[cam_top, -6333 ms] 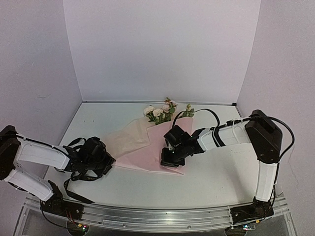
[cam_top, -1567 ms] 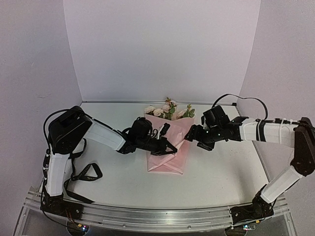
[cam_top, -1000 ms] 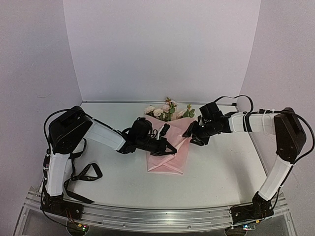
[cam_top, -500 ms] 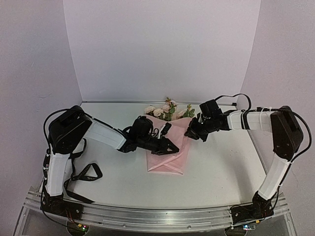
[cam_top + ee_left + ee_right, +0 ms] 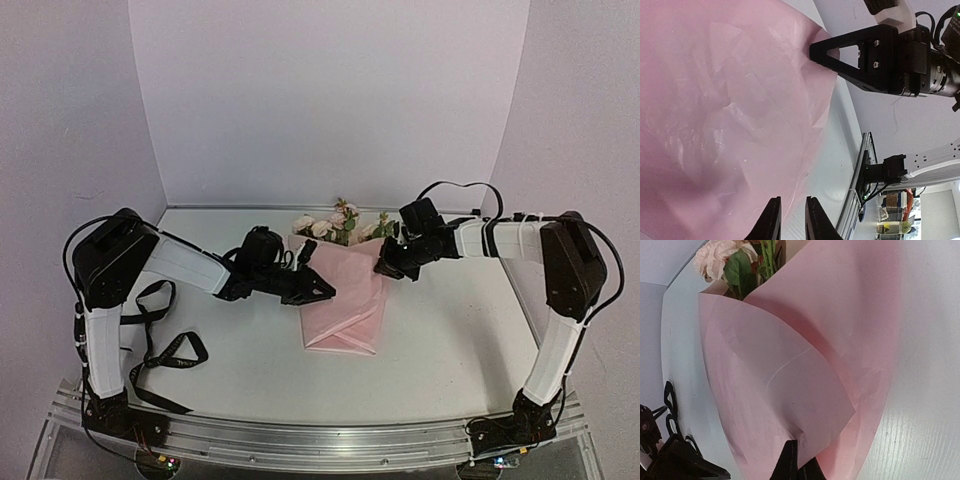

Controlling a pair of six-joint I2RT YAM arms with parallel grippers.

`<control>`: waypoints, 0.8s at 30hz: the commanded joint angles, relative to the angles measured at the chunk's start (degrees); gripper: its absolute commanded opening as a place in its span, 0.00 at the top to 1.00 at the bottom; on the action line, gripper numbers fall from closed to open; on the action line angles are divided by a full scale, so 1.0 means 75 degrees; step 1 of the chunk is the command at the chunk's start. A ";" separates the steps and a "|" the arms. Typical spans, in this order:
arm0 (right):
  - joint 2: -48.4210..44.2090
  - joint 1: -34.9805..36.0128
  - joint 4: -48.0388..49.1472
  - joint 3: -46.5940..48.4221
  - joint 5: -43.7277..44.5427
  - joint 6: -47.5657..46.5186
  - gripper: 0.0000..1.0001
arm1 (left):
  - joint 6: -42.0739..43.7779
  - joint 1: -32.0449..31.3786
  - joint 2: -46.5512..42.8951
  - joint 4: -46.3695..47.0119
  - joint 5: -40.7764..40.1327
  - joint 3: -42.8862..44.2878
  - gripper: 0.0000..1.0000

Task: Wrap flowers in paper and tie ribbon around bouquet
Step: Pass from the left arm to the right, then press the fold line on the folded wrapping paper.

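The pink paper [image 5: 345, 300] lies folded into a cone around the flowers [image 5: 335, 225], whose blooms stick out at the far end. My right gripper [image 5: 383, 268] is shut on the paper's upper right fold; in the right wrist view its fingers [image 5: 792, 465] pinch the overlapping flap [image 5: 790, 385] below the flowers [image 5: 720, 260]. My left gripper [image 5: 318, 290] hovers at the cone's left edge, jaws slightly apart and holding nothing. In the left wrist view the gripper [image 5: 792, 220] reaches the paper [image 5: 715, 110]. The black ribbon [image 5: 165, 350] lies loose at the front left.
The metal rail [image 5: 300, 440] runs along the near table edge. Pale walls close in the back and both sides. The ribbon's loops lie beside the left arm's base [image 5: 105, 400].
The left gripper opened, let go of the paper and drew back to the left. The right gripper closed on the paper's right fold and shifted slightly toward the back.
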 commanded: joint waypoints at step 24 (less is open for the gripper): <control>0.0550 -0.0306 0.0492 0.0435 0.0151 0.0922 0.46 | 0.0376 0.0009 0.0844 -0.2281 0.0054 0.0780 0.90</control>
